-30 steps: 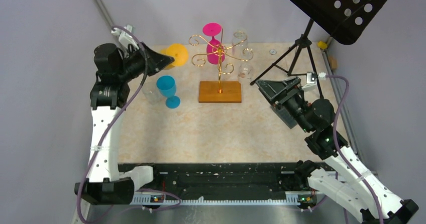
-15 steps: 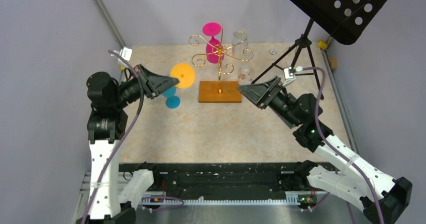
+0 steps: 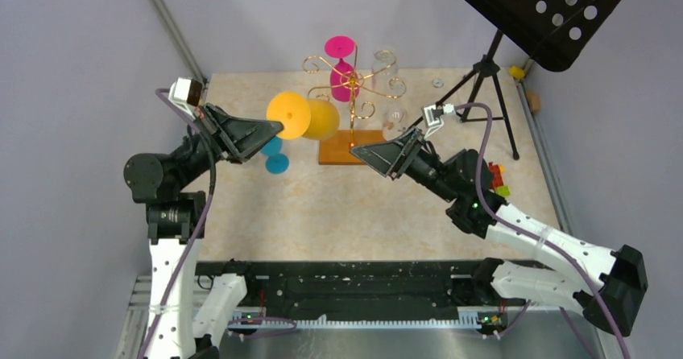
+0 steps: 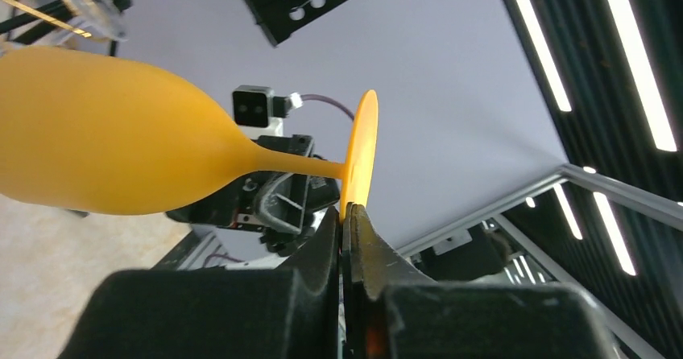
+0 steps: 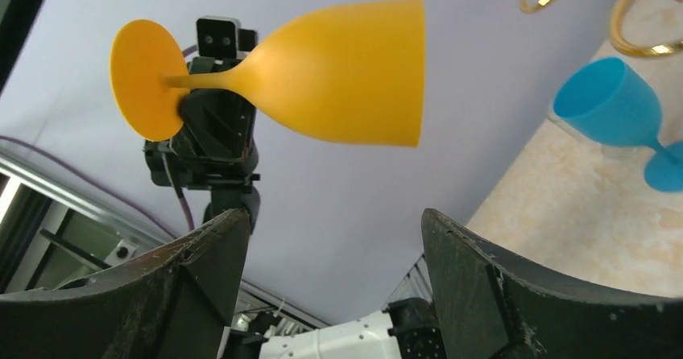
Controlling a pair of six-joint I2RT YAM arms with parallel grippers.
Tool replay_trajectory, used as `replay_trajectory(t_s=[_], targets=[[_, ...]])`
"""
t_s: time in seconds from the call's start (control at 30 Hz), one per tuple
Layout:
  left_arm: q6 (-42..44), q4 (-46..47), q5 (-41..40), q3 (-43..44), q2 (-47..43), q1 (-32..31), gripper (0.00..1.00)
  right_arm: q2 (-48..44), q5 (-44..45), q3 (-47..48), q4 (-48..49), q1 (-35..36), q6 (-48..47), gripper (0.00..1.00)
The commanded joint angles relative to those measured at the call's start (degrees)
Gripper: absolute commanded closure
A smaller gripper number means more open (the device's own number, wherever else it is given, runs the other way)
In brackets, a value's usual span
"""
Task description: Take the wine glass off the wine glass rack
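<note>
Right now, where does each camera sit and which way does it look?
Top external: high behind the arms, looking down on table, rack, both arms.
Left wrist: on the left arm, looking along the left pincer, shut on the foot of the orange glass.
Right wrist: on the right arm, looking between the open right pincer toward the left arm.
All show the orange glass.

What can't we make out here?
- Blue glass: top view, bowl mostly hidden behind the left gripper; right wrist view, foot cut by right edge.
- Clear glasses on the wine glass rack: top view, too small and transparent to see how they hang.
- Wooden base: top view, near corner covered by the right gripper.
- Orange wine glass: left wrist view, bowl rim cut by left edge.
</note>
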Motion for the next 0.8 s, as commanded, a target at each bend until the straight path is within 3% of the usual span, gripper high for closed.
replay_trajectory(t_s=[0.0,0.27,0.57,0.63,0.77], targets=[[-18.7,19.0,-2.6,0.0,0.7,-0.1,1.0,1.9,2.6,5.0,10.8,2.1,-2.7,0.2],[-27.6,27.8,-4.5,4.6,2.0,-0.5,1.0,6.0,2.1,6.9,20.6,2.9,-4.7,0.2],[-34.7,36.0,-7.7,3.3,2.3,-3.5,1.0,11.4,-8.6,11.4,38.9,2.9,-5.4,0.22],[-34.8,36.1,-7.7,3.5,2.3,-3.8,1.0,12.0,-10.4,12.8,39.8,2.9,-5.7,0.25],[-36.0,37.7,-7.9,3.6,2.5,-4.3,1.0,13.4,-14.2,13.4,46.1,2.9,-5.1,0.45]])
